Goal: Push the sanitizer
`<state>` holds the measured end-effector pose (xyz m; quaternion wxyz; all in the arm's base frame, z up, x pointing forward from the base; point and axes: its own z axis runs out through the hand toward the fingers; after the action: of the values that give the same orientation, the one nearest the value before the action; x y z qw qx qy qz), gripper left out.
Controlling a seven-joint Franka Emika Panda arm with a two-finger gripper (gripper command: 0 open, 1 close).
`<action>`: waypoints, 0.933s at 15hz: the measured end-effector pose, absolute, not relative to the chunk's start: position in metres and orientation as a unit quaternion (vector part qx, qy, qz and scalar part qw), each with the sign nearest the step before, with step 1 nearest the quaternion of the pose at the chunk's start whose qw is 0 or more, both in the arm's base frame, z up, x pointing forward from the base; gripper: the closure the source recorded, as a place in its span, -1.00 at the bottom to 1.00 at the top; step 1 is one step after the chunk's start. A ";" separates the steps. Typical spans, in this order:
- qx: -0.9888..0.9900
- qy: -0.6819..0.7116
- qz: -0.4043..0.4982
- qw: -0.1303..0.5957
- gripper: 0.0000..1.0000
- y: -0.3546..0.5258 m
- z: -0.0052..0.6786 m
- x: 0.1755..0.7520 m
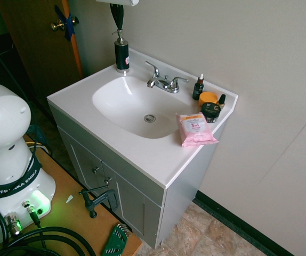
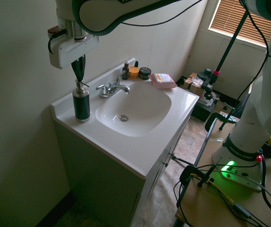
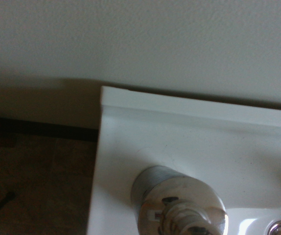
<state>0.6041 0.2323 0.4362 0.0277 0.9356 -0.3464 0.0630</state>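
In the first exterior view the sanitizer [image 1: 121,54] stands at the counter's [image 1: 158,160] back corner, at ten o'clock from the sink [image 1: 134,106], with the tool [image 1: 118,16] directly above its pump, fingers together. The second exterior view shows the tool [image 2: 79,71] just over the pump. The wrist view looks down on the pump head [image 3: 179,205]. The approach looks finished; next, a press straight down on the pump.

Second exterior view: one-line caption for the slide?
Franka gripper, fingers together, poised just above the sanitizer pump at the back corner of a white vanity sink.
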 end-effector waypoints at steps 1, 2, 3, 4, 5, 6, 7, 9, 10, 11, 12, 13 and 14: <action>0.936 -0.345 0.063 0.028 1.00 0.234 0.435 0.603; 0.936 -0.344 0.062 0.028 1.00 0.234 0.433 0.602; 0.936 -0.345 0.062 0.028 1.00 0.233 0.429 0.602; 0.936 -0.346 0.063 0.028 1.00 0.232 0.427 0.601; 0.936 -0.346 0.063 0.027 1.00 0.231 0.425 0.601; 0.935 -0.347 0.064 0.026 1.00 0.231 0.424 0.601; 0.935 -0.347 0.065 0.024 1.00 0.230 0.425 0.601; 0.933 -0.353 0.068 0.012 1.00 0.227 0.433 0.599; 0.931 -0.358 0.070 0.001 -1.00 0.222 0.445 0.598; 0.928 -0.365 0.072 -0.012 -1.00 0.212 0.460 0.598; 0.926 -0.370 0.073 -0.024 -1.00 0.198 0.475 0.596; 0.923 -0.376 0.074 -0.031 -1.00 0.181 0.486 0.590; 0.921 -0.381 0.072 -0.031 -1.00 0.160 0.492 0.581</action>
<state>0.5810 0.1603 0.4919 -0.0312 0.9211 -0.3813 0.0719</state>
